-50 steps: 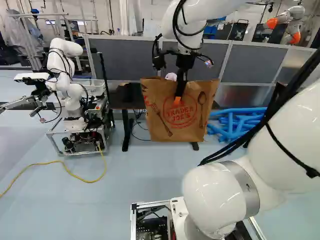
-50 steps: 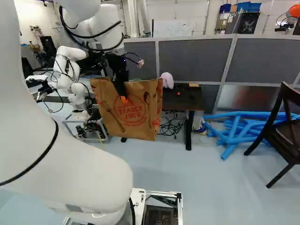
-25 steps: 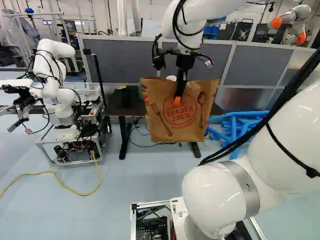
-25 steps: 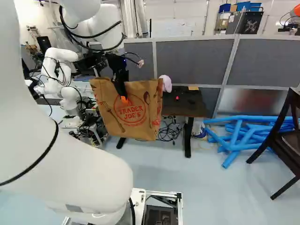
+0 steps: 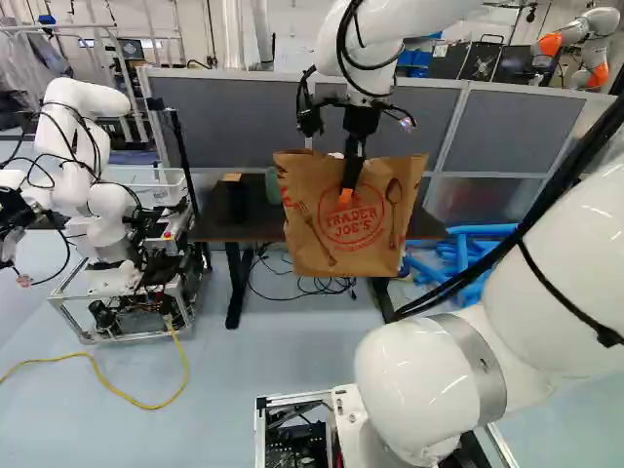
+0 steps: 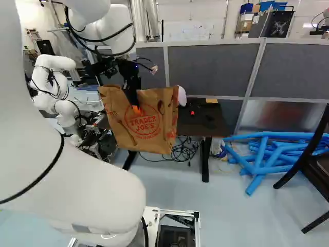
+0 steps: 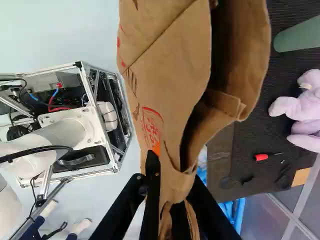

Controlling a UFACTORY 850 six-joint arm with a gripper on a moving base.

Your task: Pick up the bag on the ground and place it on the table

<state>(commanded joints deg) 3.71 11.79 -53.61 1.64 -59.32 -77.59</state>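
The brown paper bag [image 5: 339,219] hangs upright in the air from my gripper [image 5: 346,195], in front of the dark table [image 5: 210,226]. In the right base view the gripper [image 6: 135,109] is over the bag's near face, and the table [image 6: 205,128] shows beyond the bag. Seen from the wrist, the bag [image 7: 170,80] is pinched at its rim between the two fingers of the gripper [image 7: 172,192]. The table [image 7: 250,150] lies beside the bag's open mouth. A pink plush toy, a green cup and a red-handled tool are on it.
Another robot [image 5: 107,214] on a wheeled frame stands left of the table, with a yellow cable on the floor. Blue tubes [image 6: 272,154] lie right of the table, and a dark chair [image 6: 313,170] stands nearer. Grey partitions [image 6: 211,67] rise behind. Black cables lie under the table.
The base has moved toward the table, so table, tubes and chair show nearer and larger. My arm holds its pose, with the bag still hanging from the gripper.
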